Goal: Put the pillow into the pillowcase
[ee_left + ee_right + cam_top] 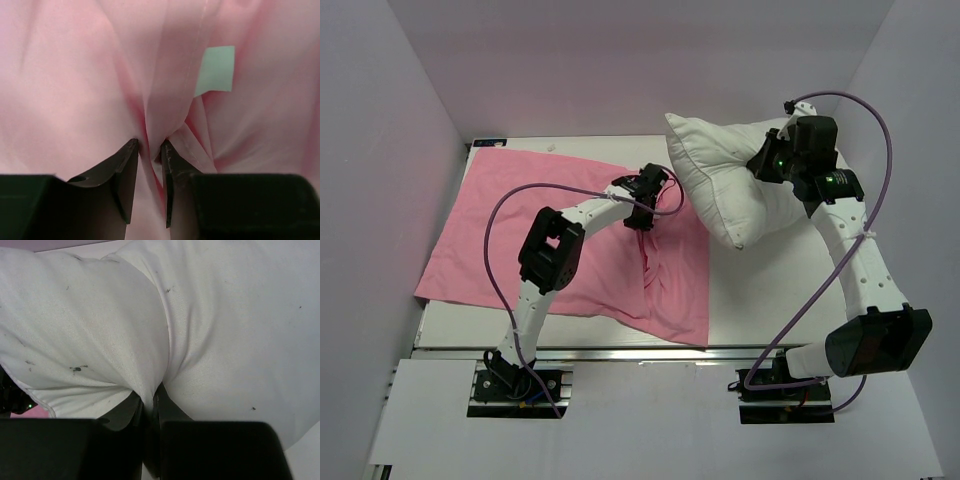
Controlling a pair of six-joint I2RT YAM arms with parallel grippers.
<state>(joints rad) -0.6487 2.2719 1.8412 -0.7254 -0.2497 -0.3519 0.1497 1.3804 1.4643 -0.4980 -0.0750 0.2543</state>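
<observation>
The pink pillowcase (550, 235) lies spread over the left and middle of the table, bunched near its right edge. My left gripper (648, 205) is closing on a gathered fold of the pillowcase (150, 120); the fabric runs between the two black fingers (122, 170). A pale green tag (216, 70) shows on the cloth. The white pillow (730, 175) hangs tilted above the table's back right. My right gripper (772, 160) is shut on a pinch of the pillow's cover (150, 385), holding it up.
White walls close in the table on the left, back and right. The table's white surface (760, 300) shows in front of the pillow. Purple cables loop from both arms.
</observation>
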